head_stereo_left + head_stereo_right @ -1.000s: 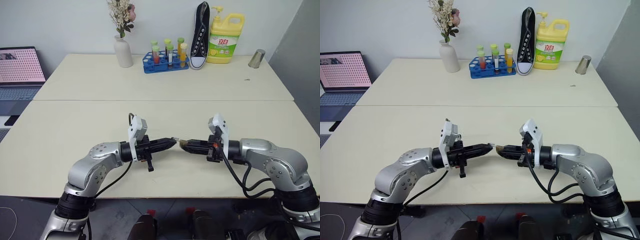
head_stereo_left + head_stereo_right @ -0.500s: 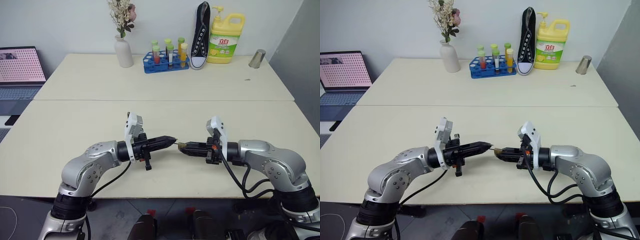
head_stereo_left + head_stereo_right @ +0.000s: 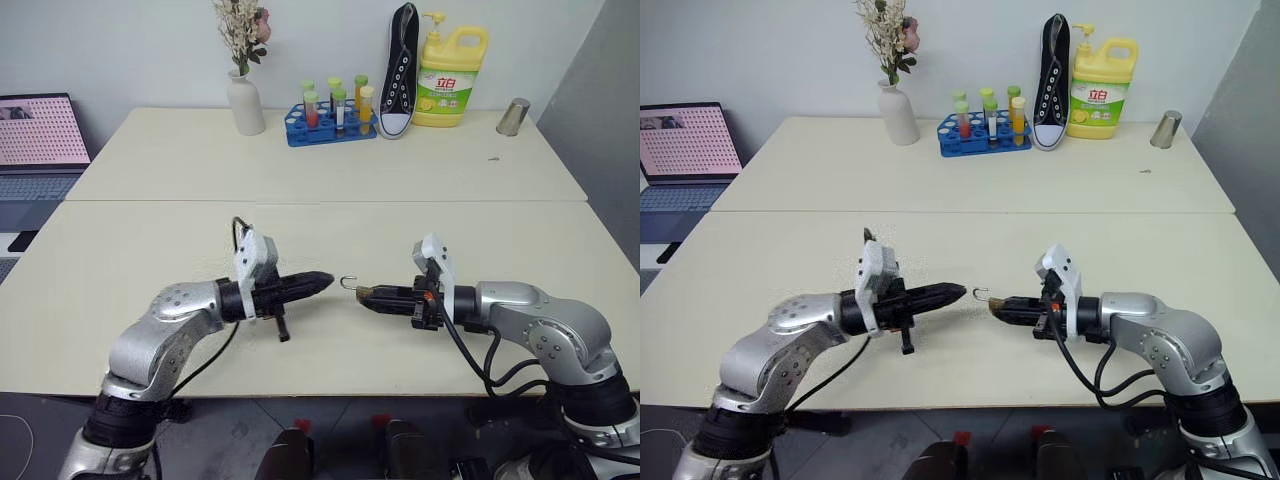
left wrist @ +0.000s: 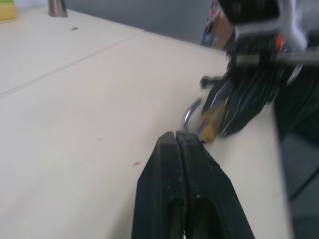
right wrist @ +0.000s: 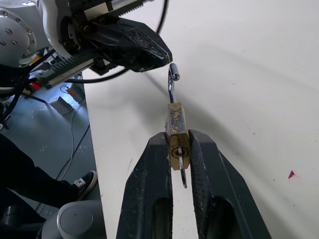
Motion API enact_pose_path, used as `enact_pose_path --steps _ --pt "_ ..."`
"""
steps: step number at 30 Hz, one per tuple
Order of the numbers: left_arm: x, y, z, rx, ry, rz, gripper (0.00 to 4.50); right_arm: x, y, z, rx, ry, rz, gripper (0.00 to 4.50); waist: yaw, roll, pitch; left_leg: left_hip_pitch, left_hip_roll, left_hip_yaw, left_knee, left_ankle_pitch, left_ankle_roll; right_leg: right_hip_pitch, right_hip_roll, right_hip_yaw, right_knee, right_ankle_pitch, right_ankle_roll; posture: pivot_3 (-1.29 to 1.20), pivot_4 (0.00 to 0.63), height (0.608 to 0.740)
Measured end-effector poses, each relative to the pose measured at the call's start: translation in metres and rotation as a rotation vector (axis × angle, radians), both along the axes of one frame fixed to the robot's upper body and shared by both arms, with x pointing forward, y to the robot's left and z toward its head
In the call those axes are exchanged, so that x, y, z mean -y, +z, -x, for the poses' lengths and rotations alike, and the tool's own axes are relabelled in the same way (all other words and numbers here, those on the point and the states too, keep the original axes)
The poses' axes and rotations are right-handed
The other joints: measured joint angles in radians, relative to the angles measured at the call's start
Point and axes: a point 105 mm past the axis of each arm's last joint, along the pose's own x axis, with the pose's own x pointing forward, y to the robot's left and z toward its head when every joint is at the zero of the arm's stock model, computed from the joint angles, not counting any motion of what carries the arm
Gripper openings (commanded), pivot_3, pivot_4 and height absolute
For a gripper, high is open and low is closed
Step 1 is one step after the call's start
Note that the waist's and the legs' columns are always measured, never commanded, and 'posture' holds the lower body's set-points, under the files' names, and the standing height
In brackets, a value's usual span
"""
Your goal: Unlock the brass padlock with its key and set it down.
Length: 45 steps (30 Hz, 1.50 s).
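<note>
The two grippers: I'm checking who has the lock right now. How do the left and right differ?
The right gripper is shut on the brass padlock, its shackle sprung open; the left gripper is shut with nothing visible between its fingers. The right one points at the left one, which stands apart from the lock. Both hang above the table.

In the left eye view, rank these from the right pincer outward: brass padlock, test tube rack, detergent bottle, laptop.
1. brass padlock: clamped in the right pincer, shackle sprung open toward the left pincer.
2. test tube rack: far table edge, toward the middle.
3. detergent bottle: far edge, right of the rack; close to call with the rack.
4. laptop: off the table's left side.
</note>
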Motion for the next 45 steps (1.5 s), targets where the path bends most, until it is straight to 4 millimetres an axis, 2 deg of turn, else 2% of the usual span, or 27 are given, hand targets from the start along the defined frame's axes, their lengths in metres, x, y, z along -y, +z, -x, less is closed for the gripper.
enact_pose_path --steps 3,5,7,12,18,21,26,28,33,36,39,42,45 --pt "-0.016 -0.023 0.01 0.275 -0.104 -0.251 1.56 0.0 -0.005 0.0 -0.03 -0.001 0.013 0.15 0.005 0.002 0.0 -0.001 0.001 0.0 -0.002 0.0 0.0 0.001 0.0 -0.001 -0.008 0.002 -0.004 0.0 0.15 0.74" --pt "-0.017 -0.039 0.02 0.311 -0.177 -0.297 2.2 -0.002 -0.011 0.0 -0.06 0.004 0.025 0.15 0.005 0.002 0.0 -0.004 0.002 -0.001 -0.001 0.0 0.0 0.0 0.0 -0.001 -0.009 0.003 -0.003 0.0 0.15 0.74" --pt "-0.017 -0.045 0.025 0.314 -0.205 -0.301 2.81 -0.004 -0.013 -0.001 -0.07 0.005 0.039 0.15 0.004 0.002 0.0 -0.006 0.002 -0.001 0.0 0.0 0.0 -0.002 -0.001 -0.001 -0.009 0.004 -0.002 0.0 0.15 0.74" --pt "-0.015 -0.043 0.023 0.319 -0.177 -0.252 4.48 -0.007 -0.026 -0.013 -0.141 -0.037 0.077 0.15 0.003 0.003 0.001 -0.006 0.001 -0.001 0.0 0.0 0.0 -0.002 -0.002 -0.001 -0.008 0.004 0.0 0.0 0.15 0.74" --pt "-0.003 -0.032 0.021 0.29 -0.143 -0.161 4.5 -0.017 -0.039 -0.028 -0.235 -0.056 0.107 0.15 -0.001 0.003 0.001 -0.006 0.001 -0.001 0.0 0.0 0.001 -0.002 0.001 -0.002 -0.007 0.004 0.0 0.0 0.15 0.74" --pt "-0.002 -0.032 0.021 0.248 -0.127 -0.144 4.5 -0.014 -0.047 -0.034 -0.275 -0.083 0.12 0.15 -0.001 0.003 0.001 -0.006 0.0 -0.001 0.0 0.0 0.0 -0.003 0.001 -0.001 -0.007 0.004 0.0 0.0 0.15 0.74" --pt "-0.001 -0.033 0.018 0.128 -0.077 -0.105 4.5 0.01 -0.052 -0.048 -0.245 -0.142 0.211 1.81 0.001 0.003 0.001 -0.006 0.0 -0.001 0.001 0.0 0.001 -0.003 0.001 -0.001 -0.007 0.004 0.0 0.0 0.15 0.74" --pt "-0.002 -0.032 0.01 0.085 0.002 -0.061 4.5 0.019 -0.048 -0.049 -0.221 -0.146 0.225 2.5 0.0 0.003 0.001 -0.006 0.0 -0.001 0.001 0.0 0.001 -0.003 0.001 -0.002 -0.007 0.004 0.0 0.0 0.15 0.74" --pt "-0.019 -0.034 -0.003 -0.014 0.128 -0.08 4.5 0.053 -0.032 -0.037 0.014 -0.116 0.355 4.37 0.001 0.004 0.002 -0.007 0.0 -0.001 0.001 0.0 0.001 -0.003 0.001 -0.002 -0.007 0.004 0.0 0.0 0.15 0.74" --pt "-0.027 -0.037 -0.006 -0.047 0.168 -0.117 4.5 0.053 -0.019 -0.026 0.154 -0.044 0.37 4.44 -0.004 0.004 0.002 -0.006 0.001 0.0 0.001 0.0 0.001 -0.003 0.002 -0.002 -0.007 0.004 0.0 0.0 0.15 0.74" --pt "-0.031 -0.036 0.0 -0.068 0.132 -0.155 4.5 0.052 -0.007 -0.013 0.246 0.02 0.354 4.44 -0.004 0.004 0.002 -0.006 0.002 0.0 0.001 0.0 0.0 -0.003 0.002 -0.001 -0.007 0.004 0.0 0.0 0.15 0.74" --pt "-0.033 -0.033 0.005 -0.08 0.097 -0.171 4.5 0.058 0.004 -0.008 0.297 0.021 0.347 4.44 0.001 0.004 0.002 -0.006 0.001 -0.001 0.001 0.0 0.0 -0.002 0.002 -0.002 -0.008 0.004 0.0 0.0 0.15 0.74" --pt "-0.033 -0.033 0.006 -0.085 0.083 -0.173 4.5 0.059 0.005 -0.005 0.299 0.027 0.341 4.44 0.001 0.004 0.002 -0.006 0.001 -0.001 0.001 0.0 0.0 -0.001 0.002 -0.002 -0.008 0.004 0.0 0.0 0.15 0.74"
